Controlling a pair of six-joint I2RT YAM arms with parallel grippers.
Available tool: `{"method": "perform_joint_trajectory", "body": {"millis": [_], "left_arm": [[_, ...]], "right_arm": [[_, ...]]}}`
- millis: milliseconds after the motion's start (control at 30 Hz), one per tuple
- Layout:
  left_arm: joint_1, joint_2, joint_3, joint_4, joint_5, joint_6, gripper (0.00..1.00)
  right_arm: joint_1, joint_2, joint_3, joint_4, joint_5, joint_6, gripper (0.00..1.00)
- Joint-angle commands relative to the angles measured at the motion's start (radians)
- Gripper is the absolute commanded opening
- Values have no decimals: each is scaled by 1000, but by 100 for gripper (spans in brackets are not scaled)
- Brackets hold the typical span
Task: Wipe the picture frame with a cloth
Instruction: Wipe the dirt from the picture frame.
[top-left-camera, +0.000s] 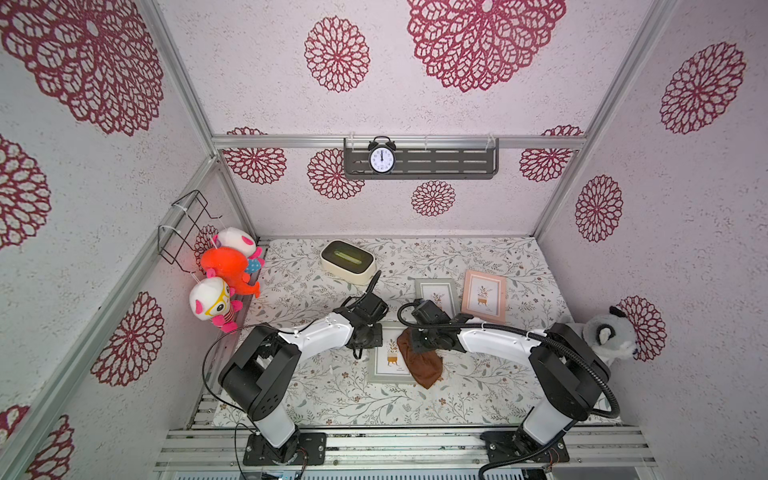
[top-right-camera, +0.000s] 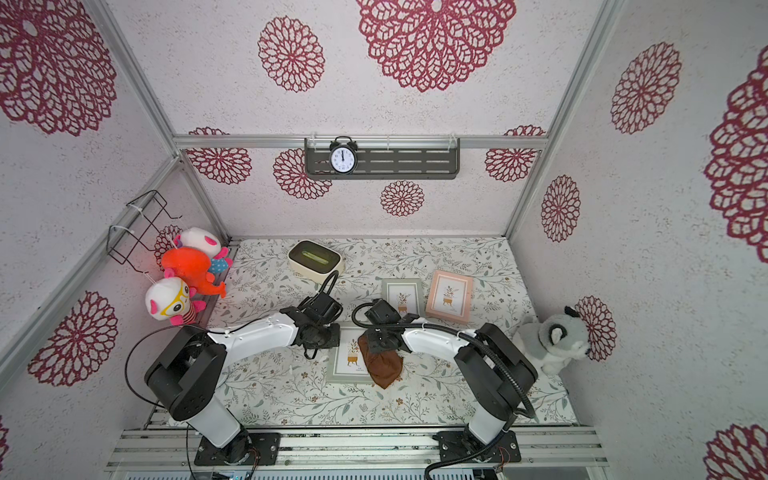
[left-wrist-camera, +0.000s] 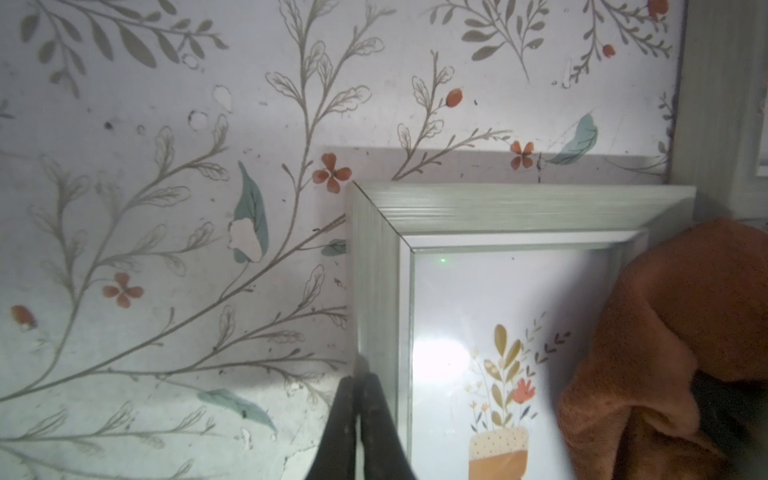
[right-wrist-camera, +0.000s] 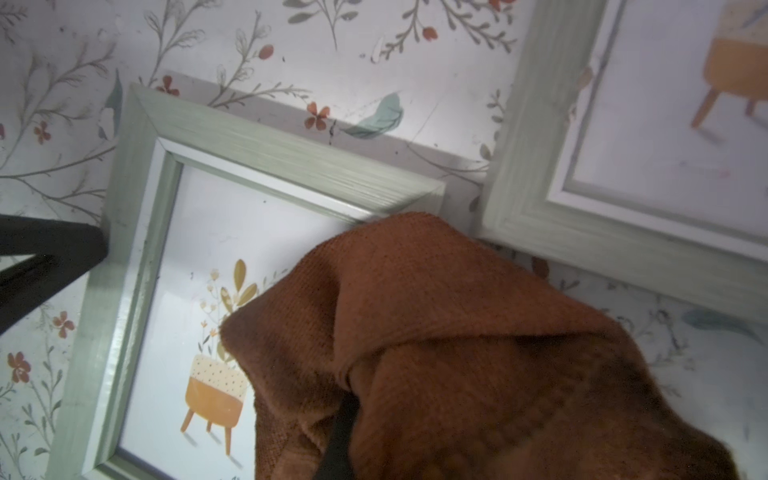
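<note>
The picture frame, grey-green with a print of a potted plant, is being shown lying flat at about the middle of the worktop, a little nearer its front edge than its back edge; it is being seen in both top views.

The cloth, rust-brown and plain, is being held bunched over the frame's right part. Part of the glass and of the right border is being covered by it, and its loose end is being let spill onto the worktop just beside the frame, toward the front edge.

The right gripper is being held clamped on the cloth from above. In the right wrist view one black finger is being seen buried in the folds of the cloth; the rest is being hidden by fabric.

The left gripper is being held with its jaws pressed together and nothing between them. Its tips are being set down at the outer side of the frame's left border, at or against the wood; whether contact is being made cannot be told.

A second green frame and a pink frame are being seen flat side by side toward the back edge, right of centre; the second green frame is being shown just beside the picture frame's far right corner, apart from it. A cream box is being seen near the back edge, left of centre. Plush toys are being seen hung at the left edge, and a grey plush is being seen propped at the right edge.
</note>
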Motion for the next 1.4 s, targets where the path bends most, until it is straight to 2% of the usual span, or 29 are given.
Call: {"method": "perform_joint_trajectory", "body": {"millis": [0,167,333,467,767,1067,1167,1367], "left_arm": [[-19,140,-86,-93,33,-3,8],[-18,145,-83,-95,36,2,7],[-19,149,-77,-99,35,7,8],[-23,152,-73,-102,35,6,8],[-32,157,-63,-112,27,4,7],[-34,157,-64,-113,25,0,8],[-33,153,-67,-113,25,1,8],[-36,120,-80,-119,37,0,7]], "right_arm": [[50,-24,-75,-89,-50,-2,0],[120,-103,-140,-126,-70,58,0],[130,-199,-177,-169,-74,74,0],[143,-231,-185,-132,-113,71,0],[219,-89,-133,36,-177,68,0],[303,47,10,78,-194,52,0],[306,44,6,48,-158,52,0],[298,-54,-40,-31,-111,41,0]]}}
